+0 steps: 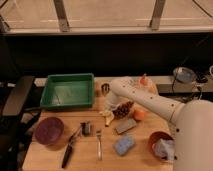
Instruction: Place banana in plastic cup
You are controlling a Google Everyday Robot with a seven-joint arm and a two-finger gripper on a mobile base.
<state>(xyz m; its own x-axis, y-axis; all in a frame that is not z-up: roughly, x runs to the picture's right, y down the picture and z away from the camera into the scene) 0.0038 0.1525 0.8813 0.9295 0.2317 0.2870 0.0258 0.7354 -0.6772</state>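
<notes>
The small pale yellow banana (107, 118) lies on the wooden table (50, 155), just left of a dark grape bunch (123, 109). My white arm reaches in from the lower right, bends at the back of the table and points down. My gripper (112, 106) hangs right above the banana, close to it or touching it. The light blue plastic cup does not show; it may be hidden behind the arm. A shiny metal cup (105, 89) stands just behind the gripper.
A green tray (67, 91) sits at the back left, a purple bowl (49, 131) at the front left. A peeler (70, 148), fork (98, 144), blue sponge (123, 145), dark block (125, 125), round orange fruit (139, 114) and orange bowl (159, 144) lie around. A clear container (145, 82) stands behind the arm.
</notes>
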